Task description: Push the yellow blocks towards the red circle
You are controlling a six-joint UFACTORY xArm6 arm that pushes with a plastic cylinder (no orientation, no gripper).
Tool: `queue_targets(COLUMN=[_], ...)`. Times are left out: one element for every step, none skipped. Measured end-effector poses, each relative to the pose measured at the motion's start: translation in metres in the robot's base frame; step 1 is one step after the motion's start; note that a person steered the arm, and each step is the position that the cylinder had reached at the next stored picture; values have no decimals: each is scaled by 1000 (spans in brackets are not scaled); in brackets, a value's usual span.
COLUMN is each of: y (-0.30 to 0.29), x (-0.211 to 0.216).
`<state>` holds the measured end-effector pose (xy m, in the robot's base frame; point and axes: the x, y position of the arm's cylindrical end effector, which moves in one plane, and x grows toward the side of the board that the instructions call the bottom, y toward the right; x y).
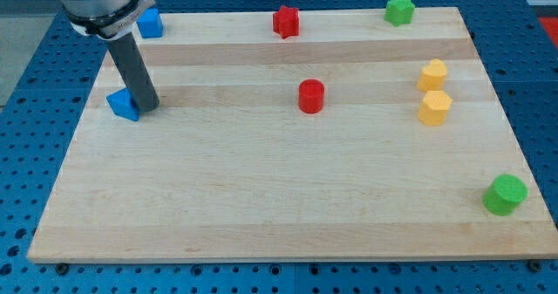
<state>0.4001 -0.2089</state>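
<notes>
Two yellow blocks stand close together at the view's right: an upper one (432, 73) and a hexagonal lower one (434, 107). The red circle block (311, 96) stands near the board's middle, well to the left of them. My tip (147, 107) is far off at the view's left, touching the right side of a blue triangular block (123, 105). The rod slants up to the arm at the top left corner.
A blue block (151, 23) lies at the top left, partly behind the arm. A red star block (286, 21) is at the top middle, a green star block (399, 10) at the top right, a green circle block (505, 194) at the bottom right. The wooden board (261, 198) lies on a blue perforated table.
</notes>
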Motion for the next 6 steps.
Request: queue_targets(y=[-18, -24, 57, 133, 195, 301], x=[-2, -1, 4, 47, 104, 102])
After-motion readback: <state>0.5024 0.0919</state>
